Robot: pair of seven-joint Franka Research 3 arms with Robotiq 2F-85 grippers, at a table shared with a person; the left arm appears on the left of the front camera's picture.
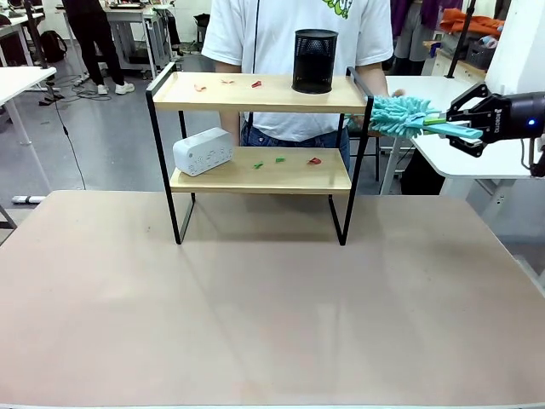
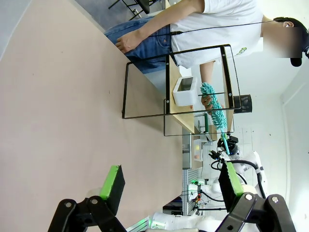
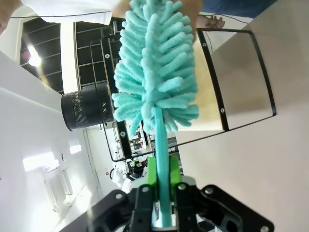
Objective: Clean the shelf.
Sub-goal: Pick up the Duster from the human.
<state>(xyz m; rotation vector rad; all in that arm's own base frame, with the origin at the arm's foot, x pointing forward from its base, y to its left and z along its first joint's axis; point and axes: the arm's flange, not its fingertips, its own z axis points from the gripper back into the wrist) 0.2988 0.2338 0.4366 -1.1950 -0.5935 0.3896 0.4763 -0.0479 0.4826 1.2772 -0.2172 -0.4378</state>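
Counter (image 1: pixel 272 298): wide tan top, bare in front of the shelf.
Person (image 1: pixel 289 34): stands behind the shelf at the far side in a white T-shirt with a green print near the collar, too cropped to read. In the left wrist view one hand (image 2: pixel 207 101) is at the far end of the duster's fluffy head.
Shelf (image 1: pixel 264 100): two light wooden boards in a thin black frame, standing upright on the far half of the counter, near the middle.
Duster (image 1: pixel 400 115): teal fluffy head on a teal handle, lying roughly level, just beside the right end of the top board. Whether it touches the frame cannot be told.
Right end effector (image 1: pixel 460 126): off the counter's right edge at top-board height, green pads clamped on the duster's handle (image 3: pixel 163 169). Small white lettering on its body is too small to read.
Left end effector (image 2: pixel 171 181): fingers wide apart, nothing between them, well back from the shelf.
Black mesh cup (image 1: pixel 314 61): upright on the top board, right of middle.
White socket block (image 1: pixel 203 151): at the left end of the lower board.
Scraps: red and orange bits (image 1: pixel 255 84) on the top board. Green bits (image 1: pixel 279 159) and a red one (image 1: pixel 315 160) on the lower board.
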